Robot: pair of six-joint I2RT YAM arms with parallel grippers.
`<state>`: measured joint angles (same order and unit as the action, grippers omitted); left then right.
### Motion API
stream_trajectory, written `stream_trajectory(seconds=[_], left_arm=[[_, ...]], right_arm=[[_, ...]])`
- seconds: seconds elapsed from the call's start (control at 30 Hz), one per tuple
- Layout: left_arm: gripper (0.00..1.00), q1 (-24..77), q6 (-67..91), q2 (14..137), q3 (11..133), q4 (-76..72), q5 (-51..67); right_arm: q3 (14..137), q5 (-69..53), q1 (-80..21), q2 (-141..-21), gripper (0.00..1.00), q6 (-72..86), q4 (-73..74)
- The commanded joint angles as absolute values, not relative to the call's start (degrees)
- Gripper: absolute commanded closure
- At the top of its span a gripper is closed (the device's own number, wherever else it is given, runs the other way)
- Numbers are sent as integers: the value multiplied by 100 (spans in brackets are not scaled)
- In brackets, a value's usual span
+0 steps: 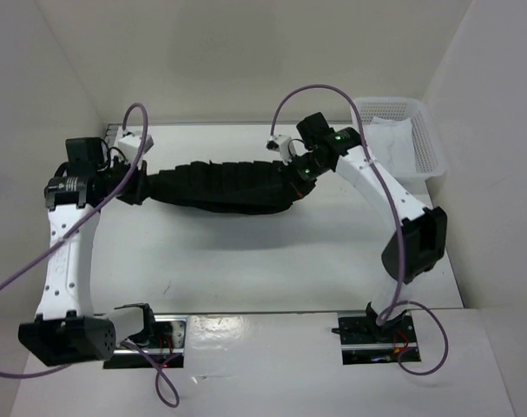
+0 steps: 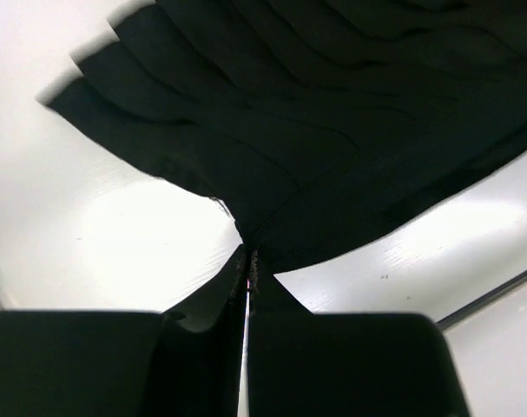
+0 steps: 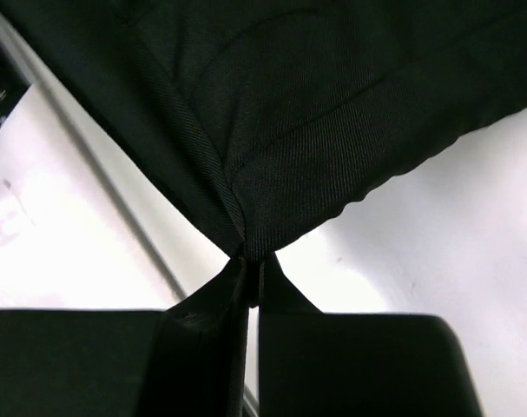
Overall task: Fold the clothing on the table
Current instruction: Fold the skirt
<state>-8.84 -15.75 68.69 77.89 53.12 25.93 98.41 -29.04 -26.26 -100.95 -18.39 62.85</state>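
Spanning the far half of the white worktop (image 1: 246,269) as a long dark band, the black ribbed garment (image 1: 220,184), sagging a little in the middle above a faint shadow; impossible to tell whether its lower edge touches the surface. Pinched at its left end in the left jaws, pressed tight together on a gathered corner, with pleat-like ribs fanning away from the pinch in the left wrist view. Clamped at its right end in the right jaws, likewise closed on a bunched fold of finely woven cloth. Reaching in from the near edge on either side, the left arm (image 1: 68,252) and the right arm (image 1: 393,195), each trailing a purple cable (image 1: 319,89). Tucked into the far right corner, well apart from the garment, a white mesh basket (image 1: 434,146) with a white cloth (image 1: 389,139) inside.
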Motion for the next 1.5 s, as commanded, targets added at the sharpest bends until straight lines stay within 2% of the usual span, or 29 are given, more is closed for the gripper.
stream_trajectory(seconds=[0.0, 0.2, 0.37, 0.5, 0.7, 0.8, 0.93, 0.97, 1.0, 1.07, 1.1, 1.17, 1.3, 1.47], left_arm=[[100, -1011, -2136, 6330, 7639, 5536, 2251], [100, -1011, -2241, 6073, 7419, 5537, 2127], [100, -1011, -2241, 6607, 7366, 5537, 1907], [100, -1011, -2101, 7083, 7243, 5274, 1793], [100, -1011, -1934, 7777, 7242, 4923, 1529], [100, -1124, -1864, 8155, 7242, 4773, 1477], [92, -1178, -1731, 8752, 7470, 4562, 1415], [74, -1178, -1627, 8876, 7549, 4562, 1415], [61, -1230, -1565, 8999, 7628, 4492, 1354], [40, -1292, -1389, 9385, 7909, 4430, 1354], [19, -1353, -1284, 9630, 8006, 4369, 1406], [2, -1441, -1161, 9834, 8286, 4254, 1406], [0, -1784, -932, 10028, 8542, 3964, 1878], [0, -1846, -932, 9722, 8473, 4033, 2241]], right_arm=[[9589, -2610, -2742, -9291, 100, -2083, 6794], [9519, -2435, -2795, -9000, 100, -2013, 6794], [9773, -2435, -2795, -9552, 100, -1960, 6742], [10159, -2435, -2795, -10429, 100, -1960, 6688], [11318, -2716, -2471, -11802, 100, -1960, 6916], [12440, -2865, -2278, -12602, 100, -2030, 7250], [13577, -3023, -2118, -13638, 99, -1899, 7444], [13779, -3023, -2049, -13780, 93, -1838, 7444], [14181, -3023, -1996, -13920, 86, -1680, 7444], [14465, -3120, -1837, -14290, 74, -1574, 7444], [14745, -3198, -1776, -14404, 55, -1425, 7444], [14958, -3409, -1583, -14659, 28, -1275, 7444], [15450, -3937, -1249, -14845, 14, -1055, 7444], [15382, -4087, -1265, -14600, 10, -1055, 7444]])
